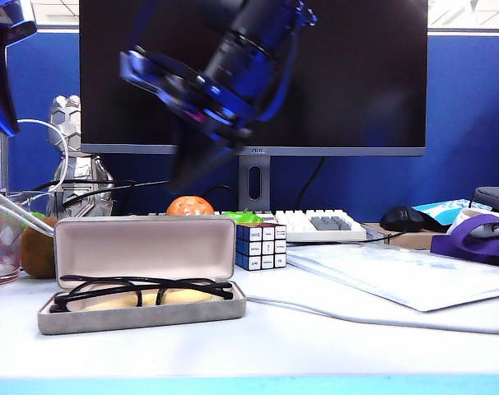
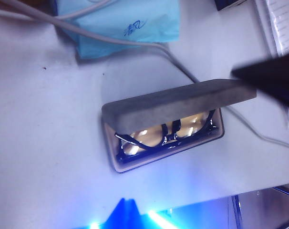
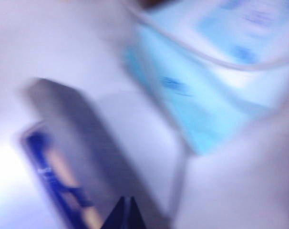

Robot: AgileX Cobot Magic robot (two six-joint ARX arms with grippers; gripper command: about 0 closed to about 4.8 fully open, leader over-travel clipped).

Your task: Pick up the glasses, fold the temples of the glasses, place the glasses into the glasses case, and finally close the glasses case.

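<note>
Already folded, the glasses [image 1: 142, 290] lie inside the open glasses case [image 1: 142, 317]. Right gripper [image 1: 202, 164], jaws pressed together, hangs above its lid; left gripper [image 2: 128, 206], likewise closed, hovers overhead. Closing the lid looks next.

text: dark blue brand lettering, 清风 | on: light blue packet [image 2: 120, 24] | other: none readable

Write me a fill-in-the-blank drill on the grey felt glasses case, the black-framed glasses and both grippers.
1. The thin black-framed glasses lie inside the grey felt glasses case, whose lid is ____.
2. The pale yellow cloth lies ____ the glasses.
3. The right gripper, above the case, has its jaws ____.
4. The left gripper, also above the case, holds ____.

Missing words: open; under; shut; nothing
</note>
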